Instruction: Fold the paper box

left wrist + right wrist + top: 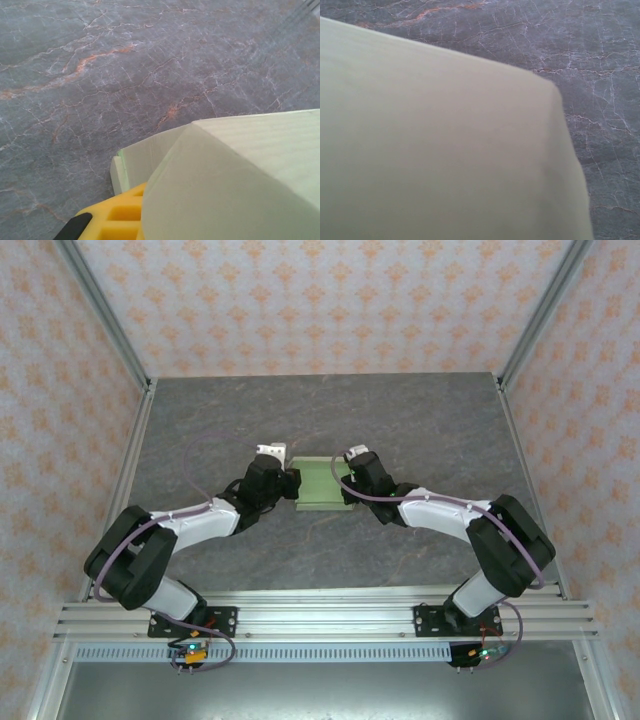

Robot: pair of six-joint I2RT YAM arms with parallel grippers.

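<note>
Pinching the paper box [318, 487] at both ends, near the middle of the table [420, 420], between the two arms. Reading the left gripper [293, 483] as closed to a sliver on the card's left edge; seeing its yellow finger [117, 222] tucked under a folded panel in the wrist view. Reading the right gripper [346, 480] as likewise nearly shut at the right edge (contact hidden behind a raised panel close to the lens, so grip judged, not seen). Judging thin pale green card as very light, springy at creases, easily dented by a hard pinch, prone to sliding on smooth stone. Best taken by panel edges just beside a score line, never mid-panel; flaps to be coaxed, not forced.
</note>
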